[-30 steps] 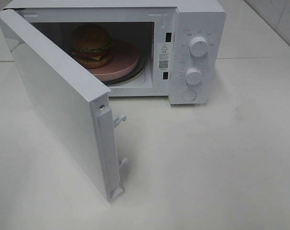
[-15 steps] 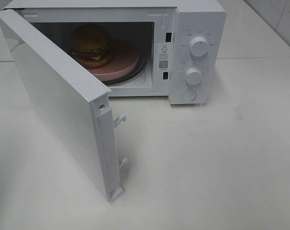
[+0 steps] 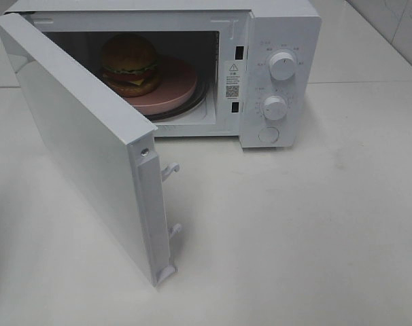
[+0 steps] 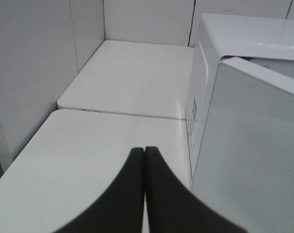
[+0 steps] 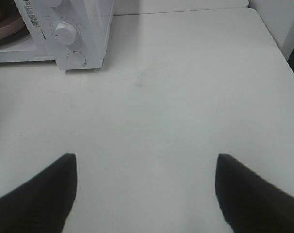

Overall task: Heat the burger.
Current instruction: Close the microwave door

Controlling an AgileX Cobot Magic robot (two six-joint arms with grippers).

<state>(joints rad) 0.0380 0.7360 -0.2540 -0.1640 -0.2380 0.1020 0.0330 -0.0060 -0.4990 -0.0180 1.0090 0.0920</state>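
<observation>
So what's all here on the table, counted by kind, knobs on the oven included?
White microwave oven, door open: 1
Tall burger with golden-brown bun: 1
Pink round plate: 1
Round white dials: 2
Round white push button: 1
Total: 6

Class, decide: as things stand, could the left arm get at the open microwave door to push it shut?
Probably yes: the shut left claw sits just outside the open door, with nothing visible between them.
</observation>
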